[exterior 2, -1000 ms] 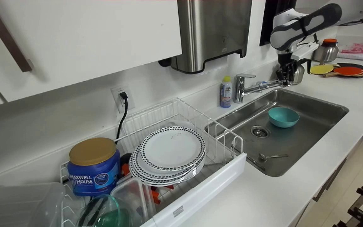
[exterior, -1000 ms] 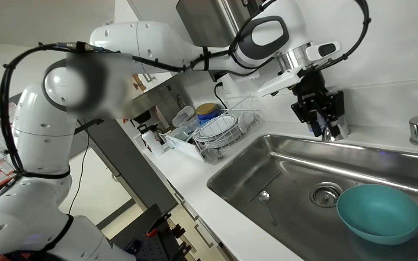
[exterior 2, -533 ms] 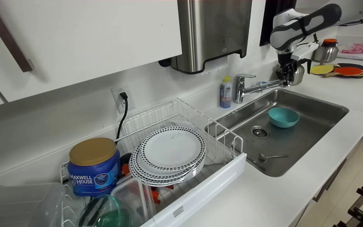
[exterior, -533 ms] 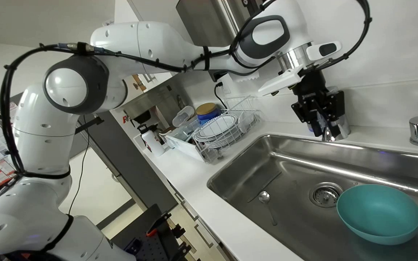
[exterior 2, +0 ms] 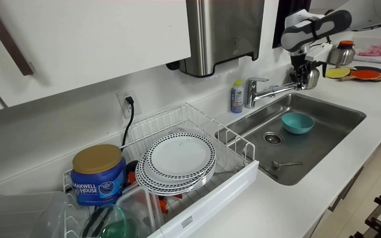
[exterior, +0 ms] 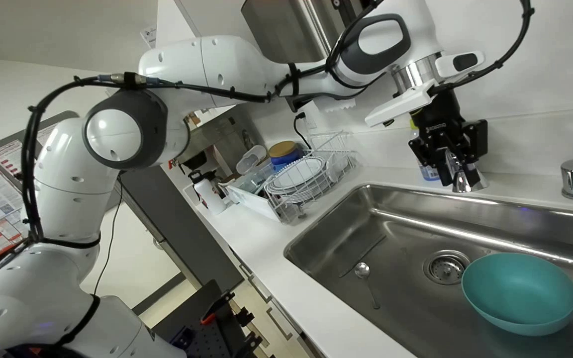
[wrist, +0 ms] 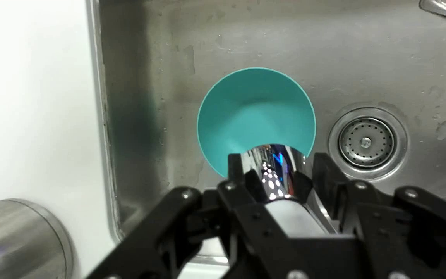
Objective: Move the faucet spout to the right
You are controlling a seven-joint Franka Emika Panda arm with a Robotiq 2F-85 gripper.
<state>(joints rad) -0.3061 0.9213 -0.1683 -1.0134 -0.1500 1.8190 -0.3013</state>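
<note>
In wrist view, faucet spout (wrist: 271, 166) just below frame centre; fingers (wrist: 235, 170) parted abt its width, prob clamped tho contact's hard to see, near its end presumably for leverage

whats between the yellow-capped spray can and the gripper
In an exterior view, the faucet body, then the faucet spout, which reaches to the gripper; something blue, too small to name, shows behind the faucet spout.
</note>
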